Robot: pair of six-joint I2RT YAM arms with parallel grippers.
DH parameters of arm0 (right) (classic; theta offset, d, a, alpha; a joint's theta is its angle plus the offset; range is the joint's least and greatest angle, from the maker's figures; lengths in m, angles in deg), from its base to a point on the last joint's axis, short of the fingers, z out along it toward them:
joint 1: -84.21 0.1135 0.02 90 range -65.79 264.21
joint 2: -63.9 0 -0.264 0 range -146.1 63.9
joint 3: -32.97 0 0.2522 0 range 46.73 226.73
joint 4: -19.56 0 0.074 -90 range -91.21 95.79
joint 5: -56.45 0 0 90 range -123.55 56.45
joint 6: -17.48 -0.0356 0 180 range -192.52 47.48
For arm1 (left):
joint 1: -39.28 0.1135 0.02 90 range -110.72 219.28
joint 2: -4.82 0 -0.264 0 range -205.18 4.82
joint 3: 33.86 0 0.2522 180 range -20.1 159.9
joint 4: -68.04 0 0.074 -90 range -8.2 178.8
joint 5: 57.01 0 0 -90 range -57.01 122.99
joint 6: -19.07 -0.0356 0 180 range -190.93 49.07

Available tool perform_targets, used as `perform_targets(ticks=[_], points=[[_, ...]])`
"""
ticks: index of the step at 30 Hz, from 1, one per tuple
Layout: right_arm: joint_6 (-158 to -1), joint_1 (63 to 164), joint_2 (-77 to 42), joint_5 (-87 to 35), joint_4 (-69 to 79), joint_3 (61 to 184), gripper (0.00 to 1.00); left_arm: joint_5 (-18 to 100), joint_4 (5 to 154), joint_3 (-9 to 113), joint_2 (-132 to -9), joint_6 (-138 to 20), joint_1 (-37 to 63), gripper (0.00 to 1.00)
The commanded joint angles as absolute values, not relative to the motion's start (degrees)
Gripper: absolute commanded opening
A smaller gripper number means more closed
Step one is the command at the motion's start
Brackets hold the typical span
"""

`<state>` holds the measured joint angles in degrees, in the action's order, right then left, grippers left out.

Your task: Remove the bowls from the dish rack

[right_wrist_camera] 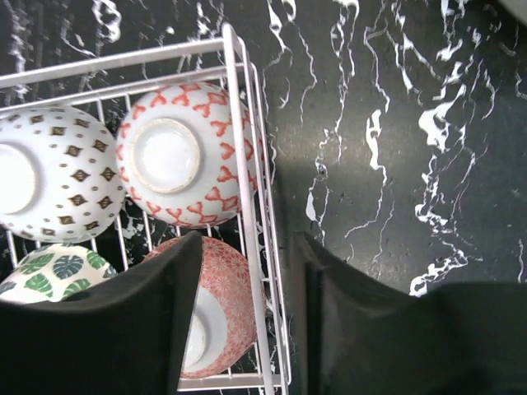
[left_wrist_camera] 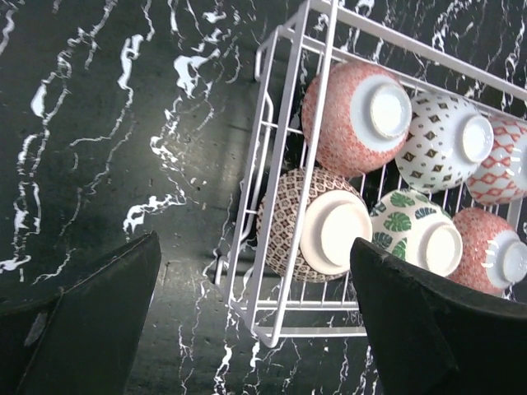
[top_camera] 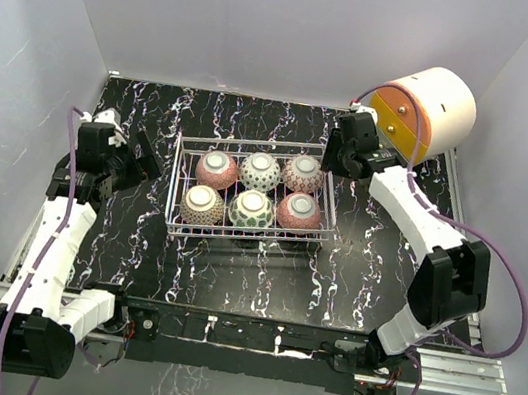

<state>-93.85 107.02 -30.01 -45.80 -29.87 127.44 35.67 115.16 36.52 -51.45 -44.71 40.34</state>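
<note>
Bowls (top_camera: 259,169), six in all, sit upside down in two rows of three inside the rack (top_camera: 174,181) at the middle of the tabletop (top_camera: 260,283). We hold our left jaws wide open just left of the rack. Our right jaws stand open astride its right wall, one side above a pink bowl (right_wrist_camera: 224,280), the other outside.

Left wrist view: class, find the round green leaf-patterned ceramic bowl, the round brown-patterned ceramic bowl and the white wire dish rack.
Round green leaf-patterned ceramic bowl (left_wrist_camera: 394,216), left wrist view, patterned side.
Round brown-patterned ceramic bowl (left_wrist_camera: 333,232), left wrist view, pale foot.
White wire dish rack (left_wrist_camera: 272,332), left wrist view, near corner wire.
</note>
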Motion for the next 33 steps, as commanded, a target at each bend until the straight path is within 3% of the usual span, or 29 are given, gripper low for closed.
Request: perform_targets(ticks=[1,9,16,26,31,33], points=[[-93.95,107.14,-24.37,-46.25,-24.95,127.25,0.55,42.21,112.56,34.24,-50.46,-44.61,40.53,0.97],[-95.13,107.11,-22.74,-44.12,-23.56,122.87,0.58,39.94,111.89,30.57,-52.31,-44.49,38.76,0.94],[-95.99,107.24,-23.20,-43.13,-22.54,120.96,0.58,34.37,111.06,35.26,-59.77,-45.81,35.45,0.90],[-96.18,107.24,-24.11,-44.26,-22.64,120.59,0.41,29.66,108.46,39.68,-68.74,-49.05,33.00,0.91],[-96.67,107.24,-25.17,-45.23,-21.59,119.85,0.37,29.25,107.86,39.60,-70.51,-50.06,32.36,0.75],[-96.69,107.24,-25.62,-45.32,-21.58,119.98,0.36,29.70,107.25,39.19,-70.75,-50.78,32.05,0.64]])
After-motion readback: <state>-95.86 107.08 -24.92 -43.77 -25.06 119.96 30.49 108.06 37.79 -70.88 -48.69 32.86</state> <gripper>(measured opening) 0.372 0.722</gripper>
